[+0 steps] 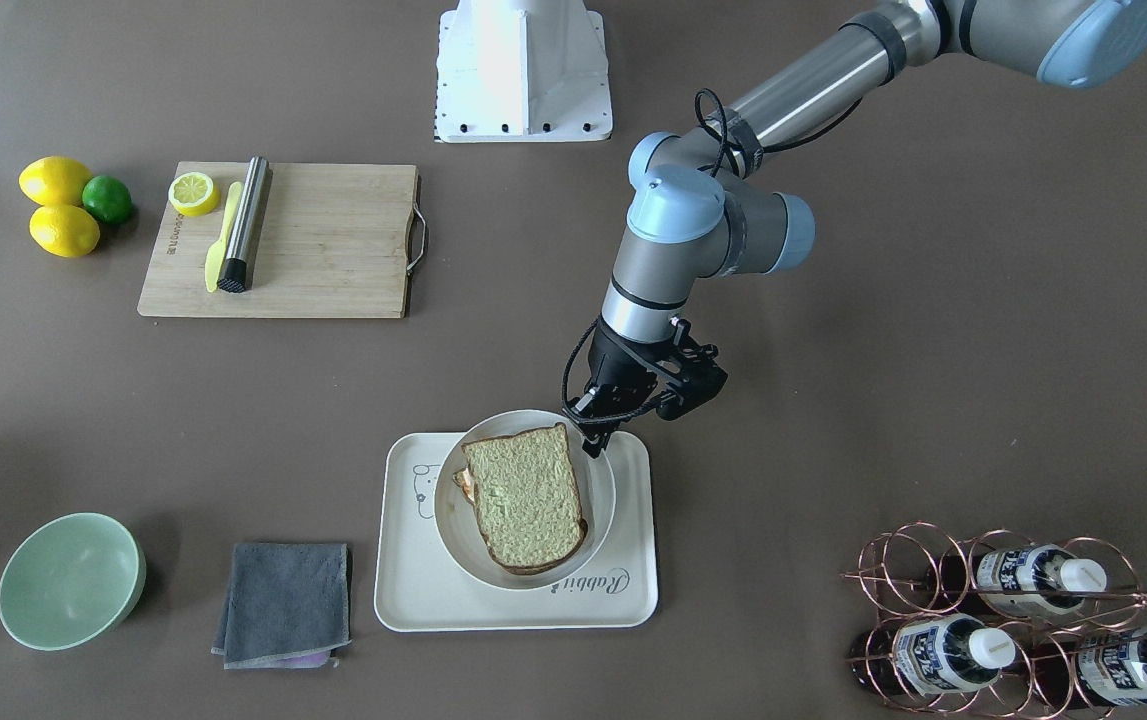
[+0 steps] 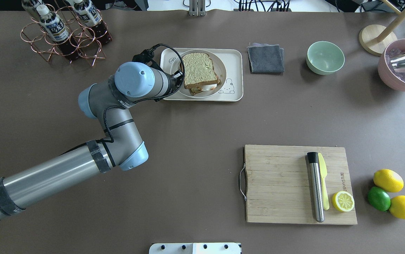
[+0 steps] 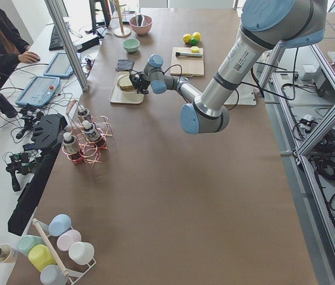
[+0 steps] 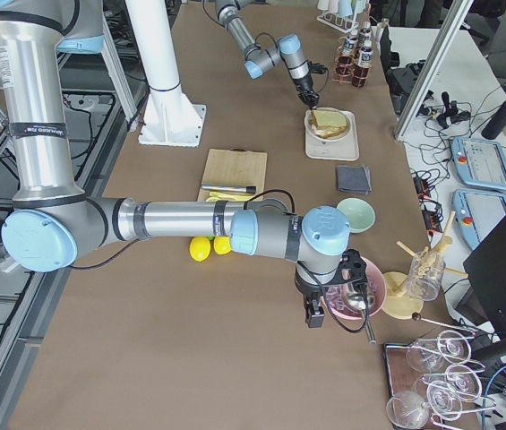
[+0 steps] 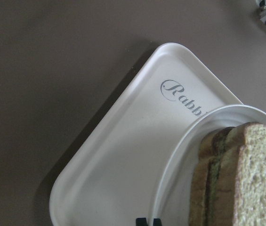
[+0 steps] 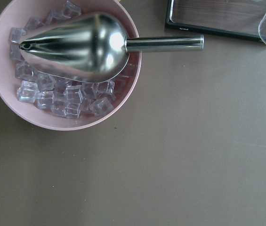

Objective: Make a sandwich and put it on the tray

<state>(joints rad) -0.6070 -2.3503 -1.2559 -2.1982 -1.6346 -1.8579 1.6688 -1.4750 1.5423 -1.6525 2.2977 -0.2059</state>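
With the sandwich (image 1: 523, 497) on its white plate (image 1: 601, 492) already set in the tray (image 1: 403, 590), the left claw (image 1: 596, 440) is pinched on the plate's rim by the tray's robot-side edge, so releasing and lifting clear looks next; the right claw (image 4: 313, 315) is apart.

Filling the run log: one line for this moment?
sandwich on plate; plate on tray; left gripper pinching plate rim; right gripper by ice bowl
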